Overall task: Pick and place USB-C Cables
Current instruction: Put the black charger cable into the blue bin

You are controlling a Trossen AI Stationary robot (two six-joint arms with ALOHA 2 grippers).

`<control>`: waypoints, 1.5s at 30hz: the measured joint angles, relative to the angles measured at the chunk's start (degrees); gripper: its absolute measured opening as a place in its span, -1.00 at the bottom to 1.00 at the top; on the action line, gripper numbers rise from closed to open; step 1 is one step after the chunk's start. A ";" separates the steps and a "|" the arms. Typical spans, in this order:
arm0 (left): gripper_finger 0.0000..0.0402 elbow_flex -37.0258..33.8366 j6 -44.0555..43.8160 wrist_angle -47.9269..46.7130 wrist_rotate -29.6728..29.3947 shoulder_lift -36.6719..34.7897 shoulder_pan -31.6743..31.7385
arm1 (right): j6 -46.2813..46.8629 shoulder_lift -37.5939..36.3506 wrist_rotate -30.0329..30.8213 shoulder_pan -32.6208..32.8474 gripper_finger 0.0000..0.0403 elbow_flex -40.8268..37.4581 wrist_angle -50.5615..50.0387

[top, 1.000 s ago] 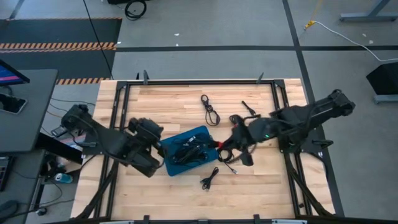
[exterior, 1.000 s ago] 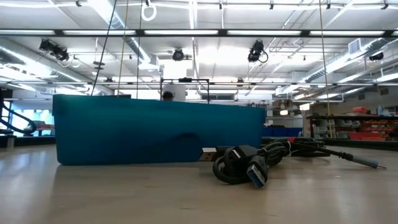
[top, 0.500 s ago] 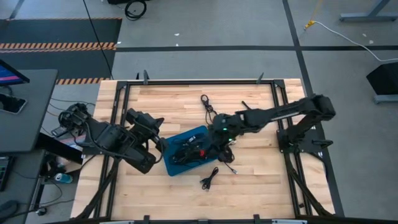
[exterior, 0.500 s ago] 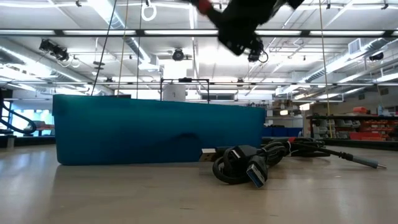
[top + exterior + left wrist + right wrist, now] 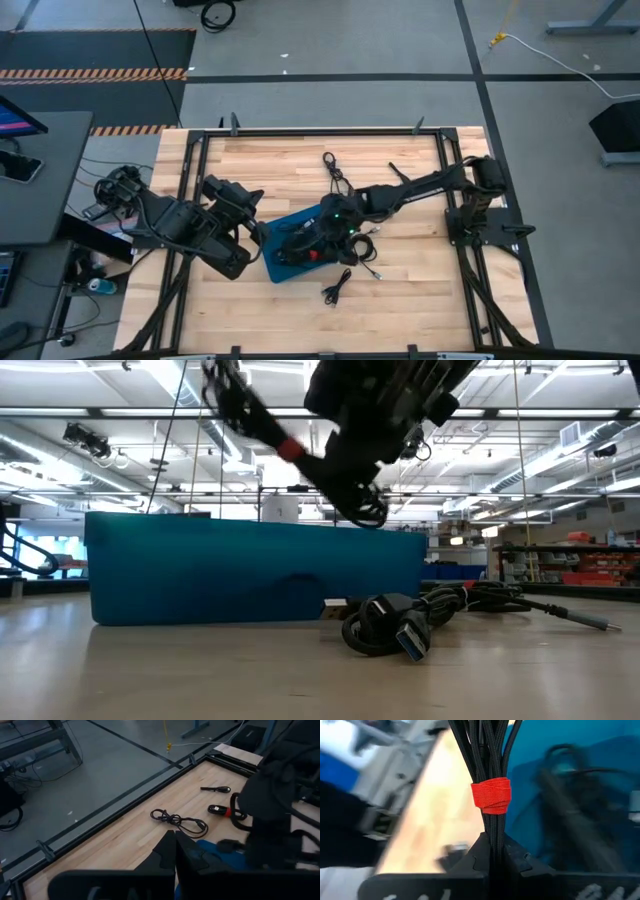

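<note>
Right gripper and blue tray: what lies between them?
Only the red-tied cable that the right gripper holds; it hangs over the tray, as the low view shows.

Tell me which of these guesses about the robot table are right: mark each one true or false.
1. The right claw is shut on a black cable bundle bound with a red tie. True.
2. That claw hangs over the blue tray. True.
3. The blue tray is empty. False: several black cables already lie in it.
4. The left claw holds a cable as well. False: it is shut on nothing, waiting beside the tray's left end.
5. No cables are left on the wooden table. False: a loose cable lies beyond the tray and another cable lies in front of it.
</note>
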 joint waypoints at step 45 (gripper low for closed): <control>-0.98 -0.04 -0.07 0.00 0.04 0.00 0.00 | -6.75 -0.30 13.96 -0.58 -0.43 8.20 -15.89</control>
